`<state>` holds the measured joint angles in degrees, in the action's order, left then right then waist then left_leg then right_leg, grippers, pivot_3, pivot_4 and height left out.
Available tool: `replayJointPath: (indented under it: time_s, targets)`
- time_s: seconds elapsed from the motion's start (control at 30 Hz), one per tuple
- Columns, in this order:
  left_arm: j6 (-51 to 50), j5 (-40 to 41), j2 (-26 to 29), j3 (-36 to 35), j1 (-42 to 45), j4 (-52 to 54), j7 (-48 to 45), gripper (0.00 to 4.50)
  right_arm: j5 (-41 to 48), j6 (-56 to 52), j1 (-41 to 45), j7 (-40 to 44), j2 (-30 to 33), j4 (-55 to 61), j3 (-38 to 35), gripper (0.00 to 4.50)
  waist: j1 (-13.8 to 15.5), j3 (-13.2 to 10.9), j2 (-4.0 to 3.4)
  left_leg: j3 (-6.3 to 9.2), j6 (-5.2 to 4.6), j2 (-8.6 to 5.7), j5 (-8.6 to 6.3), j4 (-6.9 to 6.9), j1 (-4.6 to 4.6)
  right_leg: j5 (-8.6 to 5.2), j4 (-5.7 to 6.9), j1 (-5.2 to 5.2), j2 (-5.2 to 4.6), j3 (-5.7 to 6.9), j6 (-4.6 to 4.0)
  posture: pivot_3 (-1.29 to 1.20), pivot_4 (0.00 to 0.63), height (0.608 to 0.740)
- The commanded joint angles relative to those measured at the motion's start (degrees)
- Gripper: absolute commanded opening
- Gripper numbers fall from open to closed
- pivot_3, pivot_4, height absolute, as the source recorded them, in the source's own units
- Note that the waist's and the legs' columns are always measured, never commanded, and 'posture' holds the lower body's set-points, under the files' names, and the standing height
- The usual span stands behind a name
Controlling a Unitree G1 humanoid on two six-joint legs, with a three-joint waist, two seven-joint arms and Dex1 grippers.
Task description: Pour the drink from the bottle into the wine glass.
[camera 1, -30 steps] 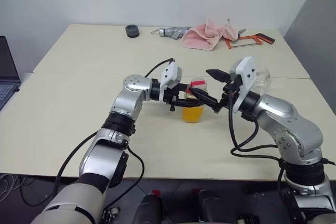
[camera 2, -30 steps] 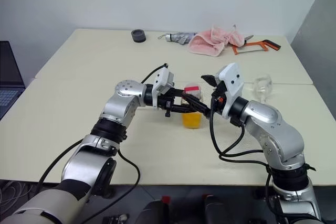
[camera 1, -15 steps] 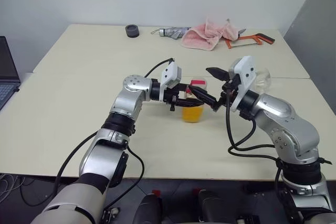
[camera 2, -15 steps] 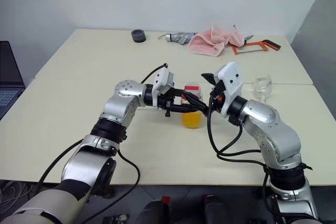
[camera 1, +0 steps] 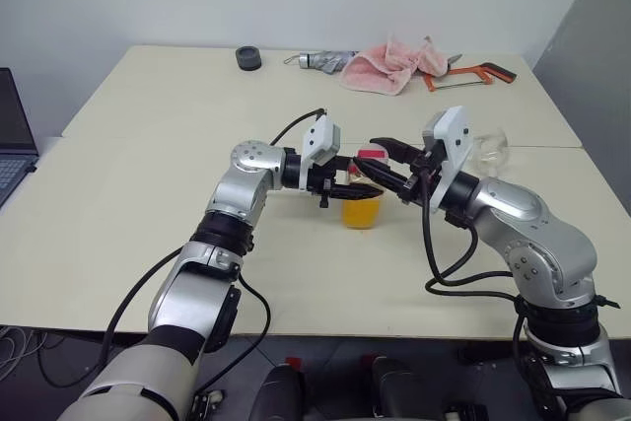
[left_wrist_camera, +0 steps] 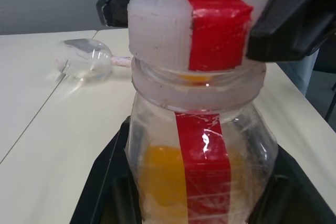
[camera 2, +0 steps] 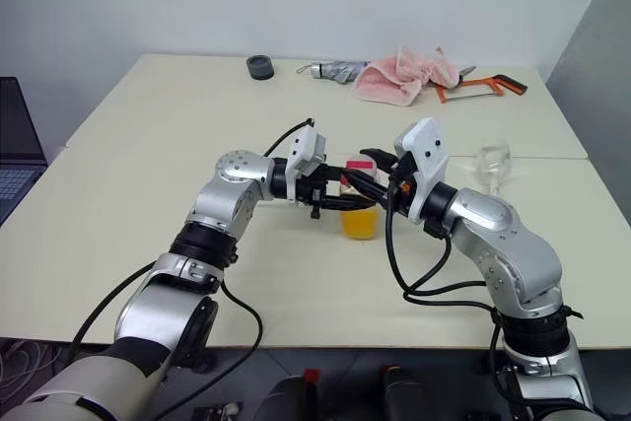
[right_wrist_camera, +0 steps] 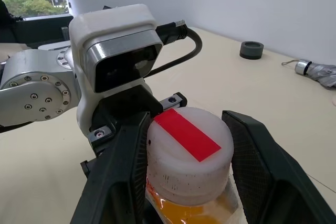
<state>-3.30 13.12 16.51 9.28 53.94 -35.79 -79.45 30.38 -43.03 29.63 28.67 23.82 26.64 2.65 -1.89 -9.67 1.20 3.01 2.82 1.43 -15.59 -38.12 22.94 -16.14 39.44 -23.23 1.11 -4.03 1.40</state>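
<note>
Flanking bottle point(right_wrist_camera: 189, 182) cap: right pincer point(right_wrist_camera: 189, 166).

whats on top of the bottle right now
A white cap with a red stripe still sits on the bottle. The right gripper has a finger on each side of it. The bottle's mouth is covered by the cap.

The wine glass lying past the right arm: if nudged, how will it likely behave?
The wine glass seems to lie on its side on the table, its rounded bowl free, so it would probably roll. Thin and clear, it is likely fragile and light. No gripper is near it.
</note>
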Motion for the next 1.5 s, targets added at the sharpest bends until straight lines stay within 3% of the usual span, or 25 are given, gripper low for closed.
replayJointPath:
  time_s: [0.03,0.47,0.7,0.8,0.97,1.07,1.2,1.47,1.5]
  targets:
    - [0.6,1.2,0.3,-1.3,0.4,2.8,-0.1,1.85,0.0,1.0,0.1,-0.1,0.3,2.0,-0.8,1.85,0.0,0.0,0.00,0.00,0.00,0.00,0.00,0.00,0.00,0.00,0.00,0.00,0.00,0.00,0.00,0.00,0.150,0.740]
    - [-0.3,1.6,0.3,-1.5,-0.5,4.1,0.0,1.84,5.3,2.6,0.7,-5.0,-5.6,2.7,-8.8,1.76,0.0,0.0,0.00,0.00,0.00,-0.01,0.00,0.00,0.01,0.00,0.01,-0.01,-0.04,0.00,0.00,0.00,0.150,0.740]
    - [-0.7,1.7,0.1,-1.6,-1.0,5.0,0.4,1.84,5.8,2.1,-1.6,-6.6,-3.2,5.7,-11.2,1.74,0.0,0.0,0.00,-0.01,0.00,-0.01,0.00,0.01,0.01,0.00,0.00,-0.01,-0.04,0.00,0.00,0.00,0.150,0.740]
    - [-0.7,1.6,0.3,-1.8,-1.3,5.1,0.8,1.84,7.3,0.0,-7.2,-5.3,1.8,10.2,-14.7,1.74,0.1,0.0,0.00,0.00,0.00,-0.02,0.00,0.02,0.03,0.00,-0.01,-0.01,-0.04,0.00,0.00,0.00,0.150,0.740]
    - [-0.6,1.6,0.5,-2.2,-1.6,4.8,1.5,1.84,8.5,-1.3,-24.6,-1.6,9.7,14.9,-21.6,1.74,0.3,0.0,0.00,0.01,-0.01,-0.07,-0.01,0.06,0.08,0.00,-0.17,0.02,-0.09,0.00,0.01,0.00,0.150,0.740]
    - [-0.6,1.8,0.5,-2.4,-1.3,4.3,1.7,1.84,0.8,3.8,-35.0,-3.3,10.3,10.8,-23.4,1.74,0.2,0.0,0.01,0.00,-0.01,-0.07,-0.01,0.07,0.06,-0.01,-0.16,0.02,-0.08,-0.01,0.01,0.00,0.150,0.740]
    - [-0.5,1.9,0.6,-2.9,-0.8,3.5,2.0,1.84,-8.4,11.5,-41.2,-7.2,8.3,1.2,-23.2,1.74,-0.1,0.0,0.01,-0.09,-0.01,-0.06,0.00,0.03,-0.04,-0.02,-0.05,0.05,-0.04,-0.09,0.05,0.00,0.150,0.740]
    - [-0.5,1.7,1.6,-4.4,-0.4,2.9,3.9,1.84,-5.1,13.9,-41.2,-5.2,5.6,-1.2,-26.1,4.42,-0.1,0.0,-0.03,-0.08,0.00,0.05,0.00,0.03,-0.11,-0.09,0.08,0.04,0.15,-0.12,0.13,0.00,0.150,0.740]
    - [-0.7,1.8,1.7,-5.0,-0.4,2.7,4.9,1.84,-3.8,13.6,-40.9,-4.2,6.0,-0.6,-26.7,4.50,-0.1,0.0,-0.03,-0.08,0.00,0.05,0.00,0.02,-0.11,-0.07,0.08,0.04,0.14,-0.12,0.10,0.00,0.150,0.740]
